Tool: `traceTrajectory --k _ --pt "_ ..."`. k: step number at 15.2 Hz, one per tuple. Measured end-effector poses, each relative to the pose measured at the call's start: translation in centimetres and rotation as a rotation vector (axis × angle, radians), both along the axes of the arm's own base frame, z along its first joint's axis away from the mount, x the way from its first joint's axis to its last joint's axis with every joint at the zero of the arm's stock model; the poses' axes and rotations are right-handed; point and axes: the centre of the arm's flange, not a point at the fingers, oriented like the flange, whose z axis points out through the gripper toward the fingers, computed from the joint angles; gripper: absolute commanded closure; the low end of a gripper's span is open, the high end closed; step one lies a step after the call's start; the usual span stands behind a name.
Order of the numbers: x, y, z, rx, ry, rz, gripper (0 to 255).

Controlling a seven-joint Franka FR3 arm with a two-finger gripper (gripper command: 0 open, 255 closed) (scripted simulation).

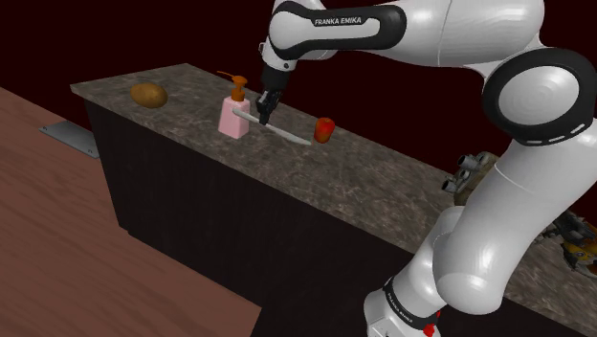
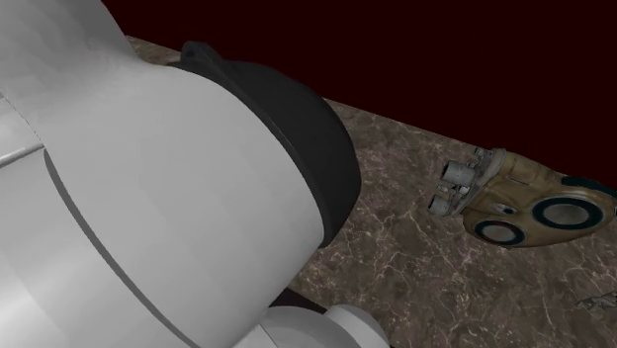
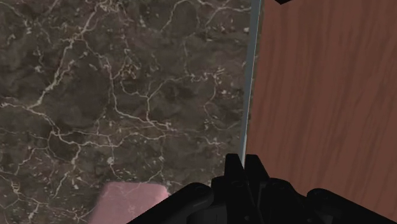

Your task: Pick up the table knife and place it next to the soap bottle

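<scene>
A dark marbled desk (image 1: 383, 182) runs across a room with a reddish wooden floor (image 1: 86, 239) and a black area behind it. The table knife (image 1: 287, 132) is clasped in the black fingers (image 1: 266, 103), which are closed tight on it. In the wrist view its thin blade (image 3: 247, 95) reaches away from the fingers (image 3: 234, 172) along the desk's edge. In the shoulder view one end of the knife crosses in front of the pink soap bottle (image 1: 233, 115), and the other points toward a small red cup (image 1: 324, 129). Whether the knife touches the desk cannot be told. A brown potato (image 1: 148, 94) lies well apart beyond the bottle. A tan device (image 2: 524, 198) sits near the arm's base.
</scene>
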Motion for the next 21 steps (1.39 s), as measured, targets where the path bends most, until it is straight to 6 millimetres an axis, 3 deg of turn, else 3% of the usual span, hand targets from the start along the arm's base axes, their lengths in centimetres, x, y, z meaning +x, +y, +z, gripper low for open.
traceTrajectory --k 21 --pt "0.0 0.0 -11.1 0.0 0.0 0.0 255"
